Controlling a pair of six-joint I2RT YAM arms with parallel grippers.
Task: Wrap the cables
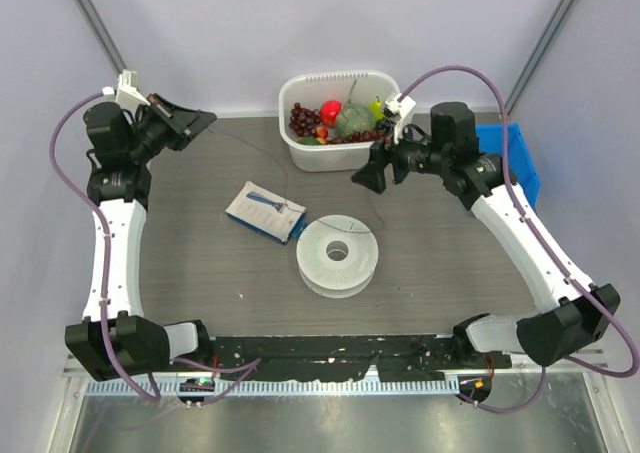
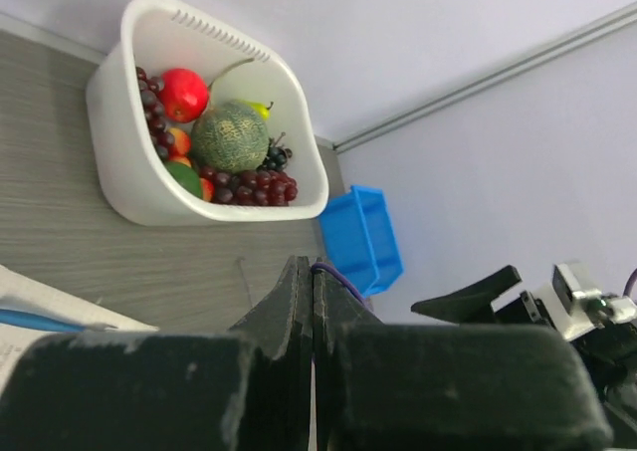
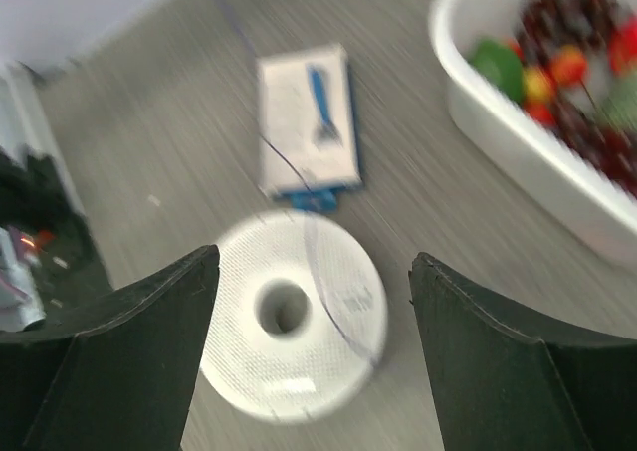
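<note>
Left gripper (image 2: pixel 312 268): fingers pressed tight together, pinching a thin dark strand of the cable (image 2: pixel 333 271) right at the tips. Raised over the far-left corner of the table (image 1: pixel 200 273), well apart from everything lying on it. Beyond the tips, open tabletop, then the white basket (image 2: pixel 124 172) of fruit, then the blue bin (image 2: pixel 358 237) by the wall.

Right gripper (image 3: pixel 314 260): fingers spread wide, gripping nothing. Off the table, pointed down at the white spool (image 3: pixel 269 371). Basket rim close on the right side, flat box (image 3: pixel 304 103) just past the spool. Bare tabletop to the left and on the near side.

Cable traceable only faintly: from the left tips across the table, over the box, onto the spool's top face. In the right wrist view, showing between the two spread fingers and touching neither. Slack or taut: cannot tell, that view being blurred.
</note>
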